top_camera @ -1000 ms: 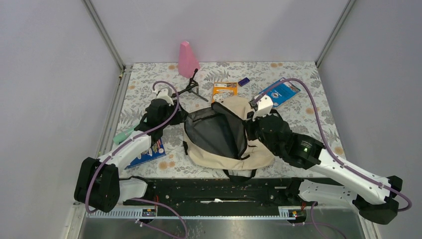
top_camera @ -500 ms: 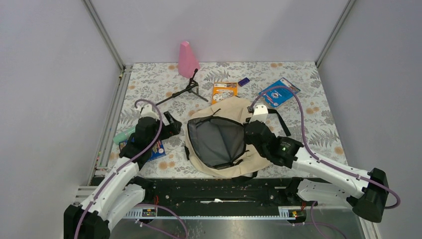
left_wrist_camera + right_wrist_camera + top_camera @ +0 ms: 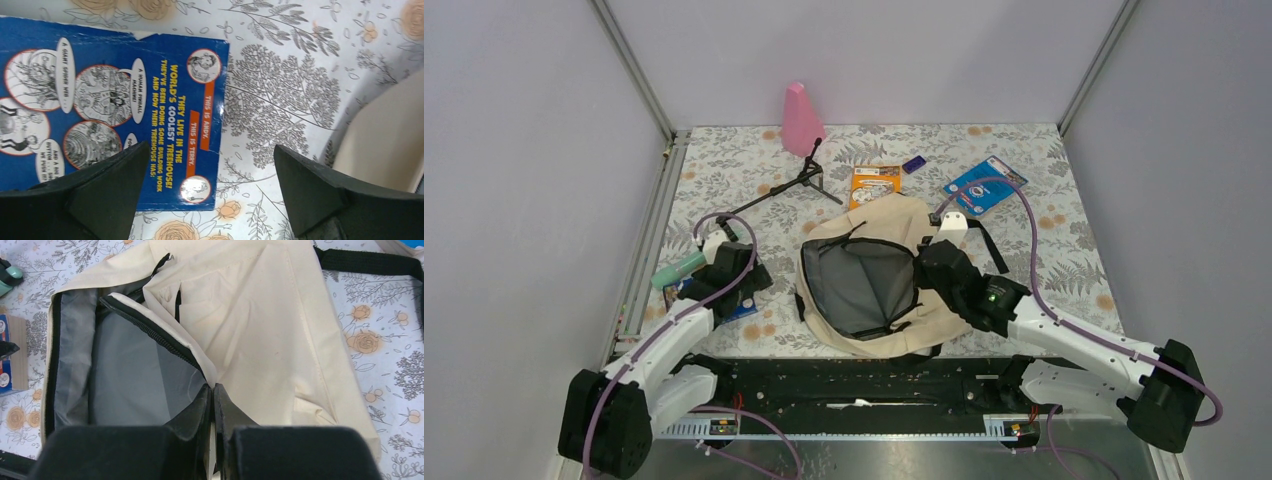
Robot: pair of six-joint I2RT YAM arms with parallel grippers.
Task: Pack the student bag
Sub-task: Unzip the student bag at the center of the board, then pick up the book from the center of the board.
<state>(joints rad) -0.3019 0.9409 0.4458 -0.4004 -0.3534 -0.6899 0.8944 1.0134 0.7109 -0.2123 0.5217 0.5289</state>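
where the bag is: the bag (image 3: 864, 285) lies flat in the middle of the table (image 3: 1044, 250), close to the near edge. Its mouth gapes open and the grey lining shows, and from what I can see nothing's inside.

right side: the right gripper (image 3: 921, 268) has its fingers pressed together on the zipper edge of the bag's flap. In the wrist view a sliver of cream fabric sits in the pinch, and that grip is holding the mouth open.

left side: the left gripper (image 3: 210, 160) has its fingers (image 3: 100, 190) spread as wide as they go. It's holding nothing and hangs low over a blue book (image 3: 110, 110) to the left of the bag.

the bit that matters: the book is right under the left fingers but not centred. One finger is over the cover and the other is over bare tablecloth, so the book's short edge falls in the gap between them.

long axis: in the wrist view the book's long side runs along the line from finger to finger, not across it. My guess is a straight squeeze won't span it, so it'd need a turn of the wrist or a grab at that short edge.

bag from the fingers: the cream corner of the bag shows just past the bare-table finger. So the carry would be a short hop toward the right arm.

who's closer: left arm, easily. The right one has its fingers full with the flap.

progress guess: early. An orange packet (image 3: 874, 184) and a blue packet (image 3: 984, 187) lie out past the bag.
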